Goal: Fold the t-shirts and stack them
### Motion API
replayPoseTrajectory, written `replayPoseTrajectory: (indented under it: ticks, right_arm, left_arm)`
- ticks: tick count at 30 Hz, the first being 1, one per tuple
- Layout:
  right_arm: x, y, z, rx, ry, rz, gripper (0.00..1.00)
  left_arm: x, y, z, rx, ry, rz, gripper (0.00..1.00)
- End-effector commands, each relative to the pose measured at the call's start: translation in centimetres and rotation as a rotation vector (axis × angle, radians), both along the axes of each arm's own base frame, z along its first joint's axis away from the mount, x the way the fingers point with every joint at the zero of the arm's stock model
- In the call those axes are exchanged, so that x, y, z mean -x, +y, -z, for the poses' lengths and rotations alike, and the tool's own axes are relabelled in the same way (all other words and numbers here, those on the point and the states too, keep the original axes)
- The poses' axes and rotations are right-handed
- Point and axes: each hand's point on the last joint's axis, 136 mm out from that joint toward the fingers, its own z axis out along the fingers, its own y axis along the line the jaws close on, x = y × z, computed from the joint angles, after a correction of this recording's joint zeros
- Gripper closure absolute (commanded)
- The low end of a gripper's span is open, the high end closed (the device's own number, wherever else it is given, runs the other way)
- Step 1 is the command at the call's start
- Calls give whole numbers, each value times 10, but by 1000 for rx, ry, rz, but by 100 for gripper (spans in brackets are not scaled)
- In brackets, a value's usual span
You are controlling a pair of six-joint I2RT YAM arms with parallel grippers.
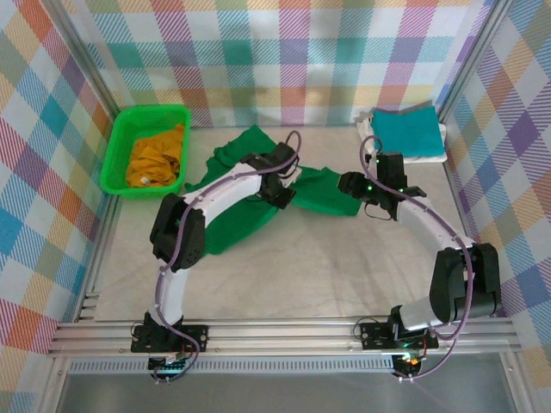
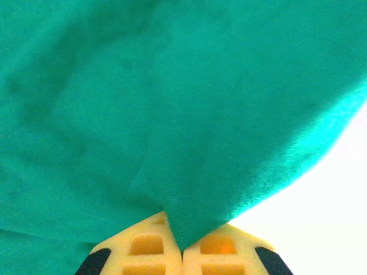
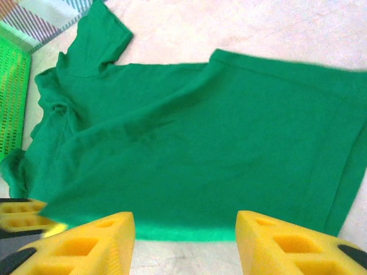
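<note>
The dark green t-shirt (image 1: 245, 224) lies spread and rumpled across the middle of the table. My left gripper (image 2: 182, 243) is shut on a pinched fold of it, and the cloth (image 2: 172, 114) rises in a peak from the yellow fingers. My right gripper (image 3: 185, 229) stands open just off the shirt's near hem (image 3: 200, 143), with bare table between its fingers. From above, the left gripper (image 1: 280, 191) sits over the shirt's middle and the right gripper (image 1: 353, 183) at its right edge. A folded teal t-shirt (image 1: 406, 129) rests on a white one (image 1: 435, 155) at the back right. The mustard yellow t-shirt (image 1: 155, 159) lies crumpled in the basket.
The bright green plastic basket (image 1: 146, 112) stands at the back left, and its wall (image 3: 11, 97) also appears in the right wrist view. Metal frame posts and checked walls close in the table. Bare tabletop (image 1: 327, 267) lies in front of the green shirt.
</note>
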Motion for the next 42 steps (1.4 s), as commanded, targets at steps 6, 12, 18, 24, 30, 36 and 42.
replayPoseTrajectory:
  ticks: [6, 12, 18, 24, 30, 36, 42]
  right_arm:
    - [-1, 3, 5, 5, 31, -30, 49]
    - [-8, 16, 8, -36, 83, -62, 49]
    - [16, 49, 38, -42, 181, -165, 48]
    - [41, 85, 87, 4, 338, -222, 55]
    - [32, 83, 126, 44, 442, -138, 74]
    - [14, 53, 150, 103, 522, 16, 76]
    - [-16, 1, 164, 109, 556, 152, 76]
  left_arm:
    - [-34, 10, -44, 214, 165, 40, 94]
    - [-75, 14, -1, 127, 135, 54, 68]
    - [-78, 53, -5, 50, 74, -137, 45]
    - [-33, 94, -38, 135, -69, -422, 46]
    - [25, 104, -5, 128, 3, -485, 48]
    - [72, 121, 68, 110, 157, -617, 54]
    - [104, 154, 109, -30, 215, -718, 56]
